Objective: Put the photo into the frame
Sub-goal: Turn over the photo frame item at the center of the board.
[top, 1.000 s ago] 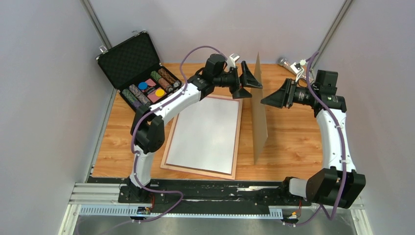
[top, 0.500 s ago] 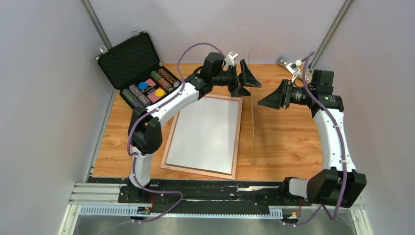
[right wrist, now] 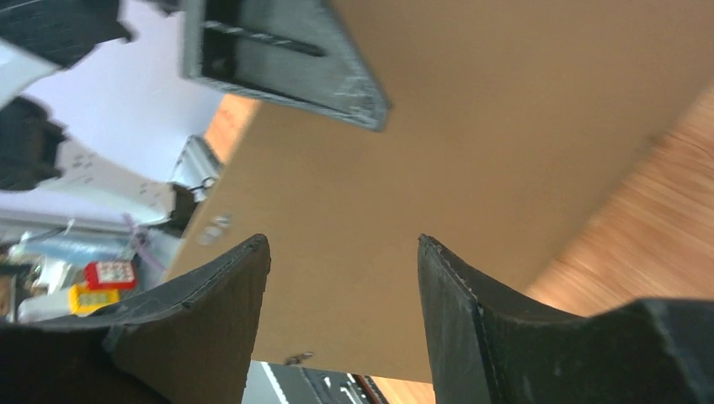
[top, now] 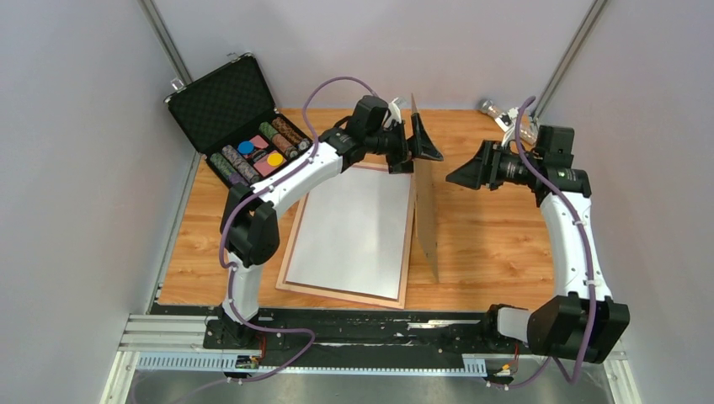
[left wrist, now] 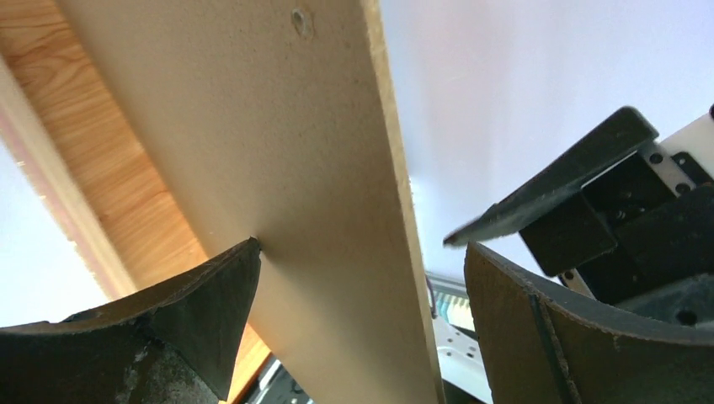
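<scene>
The frame (top: 341, 295) lies flat on the table, and a plain white sheet (top: 354, 231) fills it. No printed side of the photo shows. A brown backing board (top: 425, 210) stands on edge along the frame's right rail. My left gripper (top: 415, 150) is open and straddles the board's far top edge. In the left wrist view one of its fingers (left wrist: 210, 295) touches the board (left wrist: 337, 168), while the other stands apart from it. My right gripper (top: 459, 174) hangs open to the right of the board (right wrist: 471, 151), clear of it, with nothing between its jaws (right wrist: 343, 240).
An open black foam-lined case (top: 240, 122) holding rolls and coloured discs stands at the back left. A clear jar lies at the back right corner. Grey walls close in both sides. The black rail (top: 362, 324) with the arm bases runs along the near edge.
The board's top edge has swung left toward the frame, and my left gripper has moved left with it. My right gripper has barely moved.
</scene>
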